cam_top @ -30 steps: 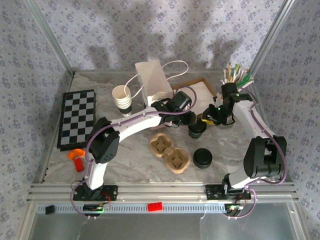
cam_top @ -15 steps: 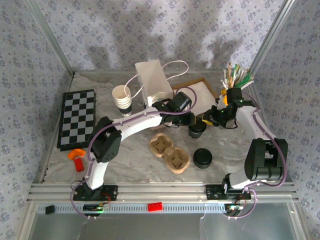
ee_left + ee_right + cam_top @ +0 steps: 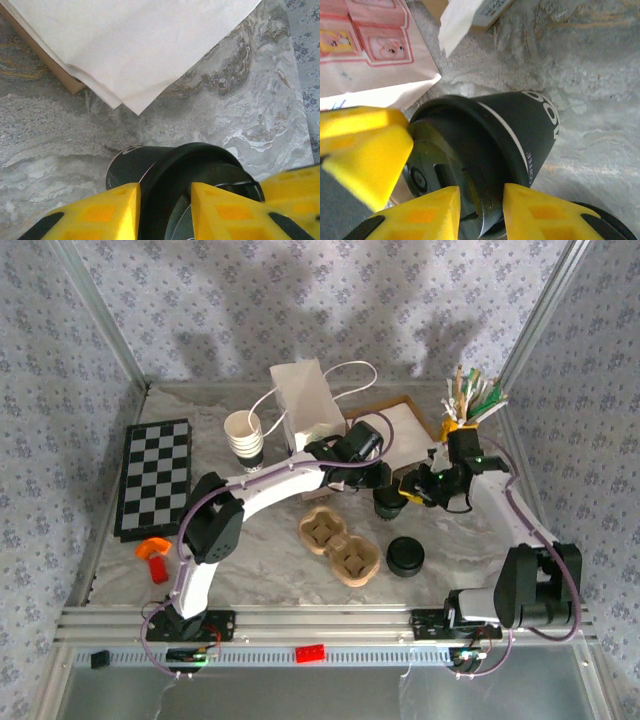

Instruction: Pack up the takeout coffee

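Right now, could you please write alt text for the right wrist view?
A dark cup with a black lid at its mouth is central, the lid's rim between the yellow fingers of the right gripper. Another yellow finger sits left of the lid, near white paper with pink print; a marbled table lies behind.

My landmark: tray [image 3: 338, 545]
Lids [image 3: 405, 556]: just right of it
Cup [image 3: 388, 502]: behind-right
Bag [image 3: 308, 408]: behind
Cup stack [image 3: 243, 438]: behind-left
Board [image 3: 153, 478]: far left

On the bench [image 3: 470, 545]: one lidded cup [image 3: 388, 504], one pulp tray [image 3: 340, 545], one paper bag [image 3: 305, 405], one chessboard [image 3: 155, 480]. One stack each of cream cups [image 3: 243, 440] and black lids [image 3: 405, 556].
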Available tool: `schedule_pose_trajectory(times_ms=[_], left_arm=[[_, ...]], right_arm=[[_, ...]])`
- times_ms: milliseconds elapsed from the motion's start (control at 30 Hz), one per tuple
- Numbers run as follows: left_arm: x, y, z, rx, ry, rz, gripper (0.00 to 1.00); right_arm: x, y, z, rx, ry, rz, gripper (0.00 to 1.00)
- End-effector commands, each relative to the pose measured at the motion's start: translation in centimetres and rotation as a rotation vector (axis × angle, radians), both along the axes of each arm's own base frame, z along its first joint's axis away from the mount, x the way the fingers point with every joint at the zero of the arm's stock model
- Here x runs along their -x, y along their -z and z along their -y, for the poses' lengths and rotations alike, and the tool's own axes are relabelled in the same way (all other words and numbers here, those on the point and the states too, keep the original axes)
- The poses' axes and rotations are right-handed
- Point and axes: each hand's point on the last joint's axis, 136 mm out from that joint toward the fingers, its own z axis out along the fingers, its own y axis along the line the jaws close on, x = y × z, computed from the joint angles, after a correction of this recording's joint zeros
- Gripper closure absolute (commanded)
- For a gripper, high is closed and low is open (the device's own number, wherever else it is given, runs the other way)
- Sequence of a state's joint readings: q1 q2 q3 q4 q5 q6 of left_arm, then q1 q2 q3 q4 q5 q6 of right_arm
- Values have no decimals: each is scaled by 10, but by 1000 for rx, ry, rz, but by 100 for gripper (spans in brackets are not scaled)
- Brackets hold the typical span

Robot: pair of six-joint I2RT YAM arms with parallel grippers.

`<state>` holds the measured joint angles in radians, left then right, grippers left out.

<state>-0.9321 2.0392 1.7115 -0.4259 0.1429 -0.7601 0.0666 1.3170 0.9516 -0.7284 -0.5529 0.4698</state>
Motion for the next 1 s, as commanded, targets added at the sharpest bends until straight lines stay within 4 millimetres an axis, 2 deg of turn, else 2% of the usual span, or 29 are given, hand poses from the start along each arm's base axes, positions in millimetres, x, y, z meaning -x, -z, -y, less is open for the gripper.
schedule_pose_trajectory(times_ms=[0,167,233,367,467,567,733,967], left_arm=[[-3,4,8,-13,25,16,68],[-9,-13,11,5,33,50,66],[-11,-23,5,0,18,77,63],[-8,-32,-9,-22,-13,87,59],[0,-31,-18,-24,-25,61,59],[9,-22,-27,-47,-36,14,60],[19,-15,-20,-4,-14,-16,62],[23,-5,-11,3,22,-50,66]], right_arm=[[26,10,-4,3,27,-99,67],[23,-16,-10,-34,31,-37,59],[23,-24,-1,0,54,-32,52],[18,-25,19,69,58,-32,51],[7,-19,23,101,40,-40,57],[6,-15,16,122,-43,-64,61],[2,-8,15,143,-63,-80,72],[3,0,12,135,-79,-97,78]])
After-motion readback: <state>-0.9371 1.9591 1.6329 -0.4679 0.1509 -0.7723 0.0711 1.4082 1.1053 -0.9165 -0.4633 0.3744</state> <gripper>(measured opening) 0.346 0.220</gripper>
